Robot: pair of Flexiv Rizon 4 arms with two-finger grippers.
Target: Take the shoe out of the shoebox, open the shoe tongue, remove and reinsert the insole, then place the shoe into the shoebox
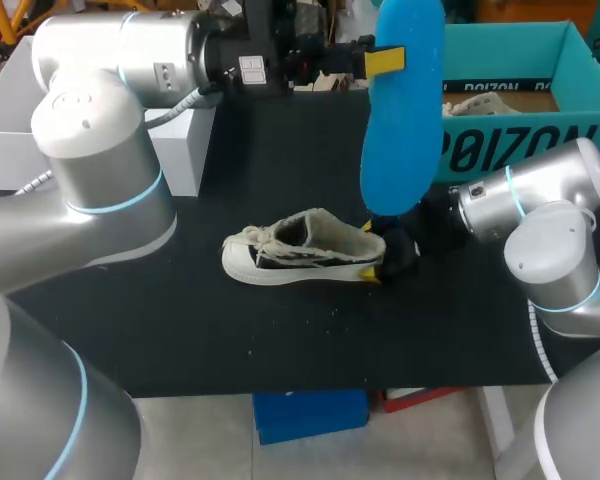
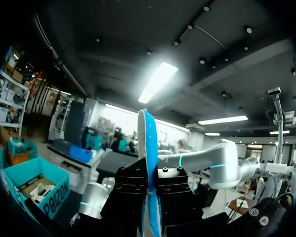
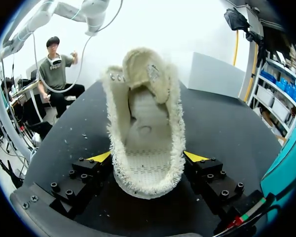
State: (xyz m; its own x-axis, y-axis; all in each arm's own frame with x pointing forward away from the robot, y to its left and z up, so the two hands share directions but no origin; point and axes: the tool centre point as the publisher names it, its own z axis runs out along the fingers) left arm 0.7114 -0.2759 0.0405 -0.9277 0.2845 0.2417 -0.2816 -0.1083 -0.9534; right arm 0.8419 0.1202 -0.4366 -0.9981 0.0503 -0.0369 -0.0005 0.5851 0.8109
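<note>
Left gripper: your left arm's fingers are clamped on the insole, one on each flat face, high over the far side of the table
Insole: blue and out of the shoe; it hangs upright from that grip, and from the head view its lower end comes down close to the shoe's heel
Right gripper: your right arm's yellow tips press the shoe's heel from both sides, so it is gripped there
Shoe: cream with a fuzzy collar, standing on its sole on the table, toe to your left, outside the box
Tongue: laid forward toward the toe, mouth wide open, bare inner bed showing
Box: teal, open, at your far right, apart from the shoe, with another pale shoe inside
Table: black top
</note>
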